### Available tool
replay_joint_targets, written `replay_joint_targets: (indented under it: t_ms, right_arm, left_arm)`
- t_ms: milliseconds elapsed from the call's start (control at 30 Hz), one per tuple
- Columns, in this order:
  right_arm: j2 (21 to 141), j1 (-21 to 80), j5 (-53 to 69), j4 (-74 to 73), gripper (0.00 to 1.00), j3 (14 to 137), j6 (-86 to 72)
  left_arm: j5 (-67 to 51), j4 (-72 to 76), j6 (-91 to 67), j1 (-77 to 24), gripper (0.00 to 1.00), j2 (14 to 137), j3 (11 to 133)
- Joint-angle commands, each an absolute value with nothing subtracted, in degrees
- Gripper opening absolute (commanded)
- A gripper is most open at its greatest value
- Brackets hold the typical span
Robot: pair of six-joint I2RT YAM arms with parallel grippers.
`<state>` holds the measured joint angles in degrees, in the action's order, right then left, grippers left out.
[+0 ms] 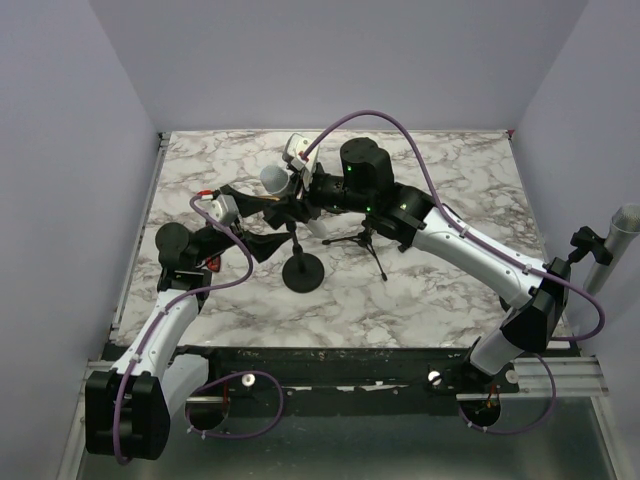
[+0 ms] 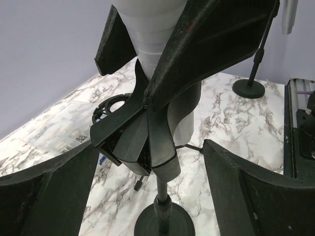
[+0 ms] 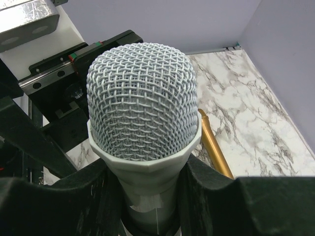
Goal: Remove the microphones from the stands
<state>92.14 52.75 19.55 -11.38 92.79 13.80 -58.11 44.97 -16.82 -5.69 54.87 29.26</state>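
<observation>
Left gripper (image 1: 272, 222) is spread astride the stand (image 1: 303, 272), not touching. Above, the microphone (image 3: 143, 157) sits in the stand's clip (image 2: 133, 142); the right gripper (image 3: 147, 206) pinches its body just below the mesh head (image 3: 142, 88). It looks rigid, slick and light: grip the body, not the mesh.

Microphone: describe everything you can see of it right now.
The microphone has a rounded silver wire-mesh head above a faceted collar, and a pale grey, plastic-looking body that tapers toward the tail. It is not yet out. The tail sits in the black clip atop the stand, head end raised. The right gripper is closed on the body just below the collar, one finger on each side. Nothing else visibly touches it, and no cable shows.
</observation>
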Motion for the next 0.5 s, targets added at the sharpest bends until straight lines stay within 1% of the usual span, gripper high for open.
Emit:
replay_joint_targets:
  t_ms: [0,167,233,400,467]
  right_arm:
    - [91.1,52.6,22.0,-11.0,0.01,94.7,13.5]
    - [91.0,52.7,22.4,-11.1,0.01,94.8,13.4]
    - [90.8,52.6,22.5,-11.1,0.01,94.8,13.2]
    - [90.8,52.6,22.3,-11.1,0.01,95.0,13.2]
    - [90.8,52.6,22.2,-11.1,0.01,94.9,13.3]
  left_arm:
    - [-57.1,47.9,-17.5,-5.7,0.85,54.7,29.8]
    - [-56.2,47.4,-17.2,-6.2,0.85,54.3,29.8]
    - [-56.4,47.1,-16.8,-6.5,0.83,54.2,29.9]
    - [-58.4,47.3,-17.0,-6.8,0.73,54.6,30.5]
    - [-59.4,45.3,-16.2,-6.8,0.62,54.7,31.3]
